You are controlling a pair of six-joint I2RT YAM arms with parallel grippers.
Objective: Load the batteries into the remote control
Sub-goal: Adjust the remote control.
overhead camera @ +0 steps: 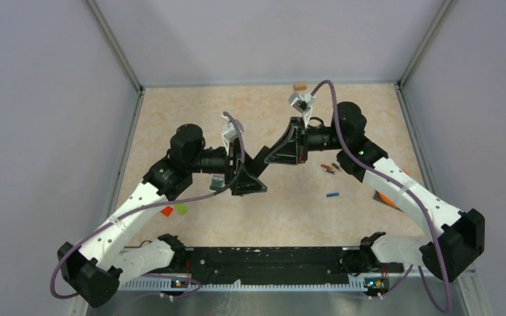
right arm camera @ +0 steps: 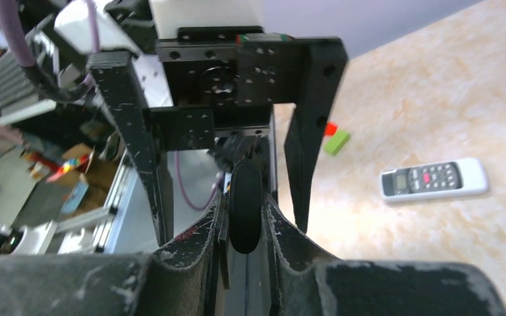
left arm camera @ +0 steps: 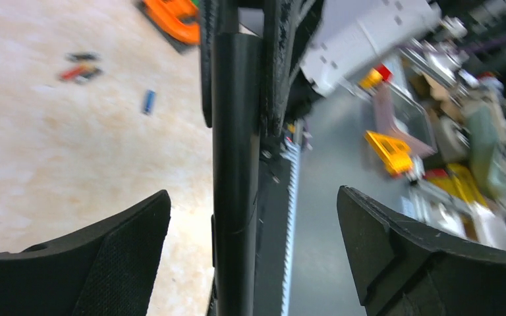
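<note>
Black remote [right arm camera: 244, 194], one unit, edge-on in mid-air. We find the right gripper [right arm camera: 244, 217] clenched on its end and the left gripper [left arm camera: 253, 197] spread wide around it, which we judge a handover. Batteries [overhead camera: 329, 168], with a blue battery [overhead camera: 332, 195], lie loose on the table [overhead camera: 270, 210] near the right arm.

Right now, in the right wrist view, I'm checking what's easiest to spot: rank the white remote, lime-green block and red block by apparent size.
1. white remote
2. lime-green block
3. red block, which looks smallest but seems partly hidden, so its place is unsure.
</note>
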